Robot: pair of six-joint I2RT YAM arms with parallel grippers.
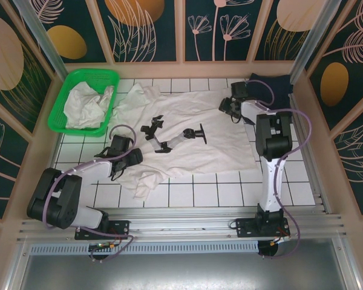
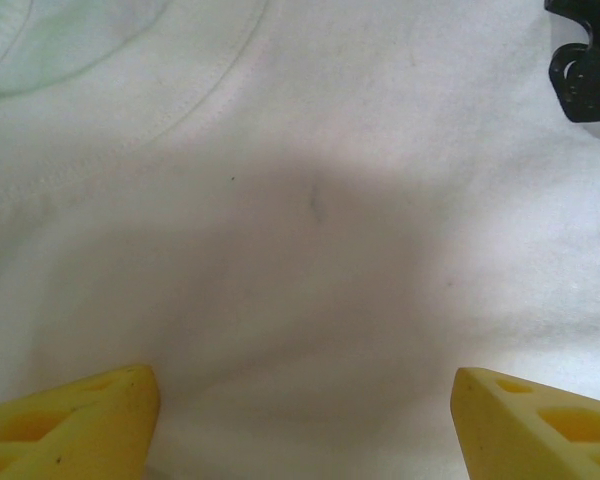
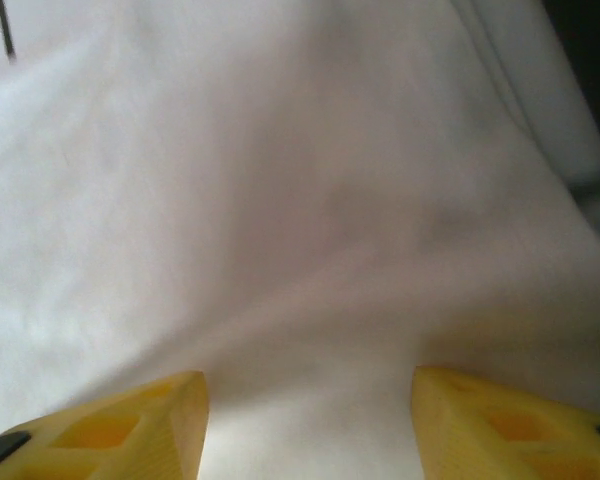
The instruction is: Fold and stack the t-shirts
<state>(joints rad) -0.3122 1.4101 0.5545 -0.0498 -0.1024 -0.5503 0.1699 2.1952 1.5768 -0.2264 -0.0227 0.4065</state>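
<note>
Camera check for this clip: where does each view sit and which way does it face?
Top external: above, behind both arms, facing down on table and white t-shirt.
Left wrist: close over the t-shirt's collar seam; left gripper fingertips show.
Right wrist: close over the t-shirt; right gripper fingertips show.
Shared: the t-shirt.
</note>
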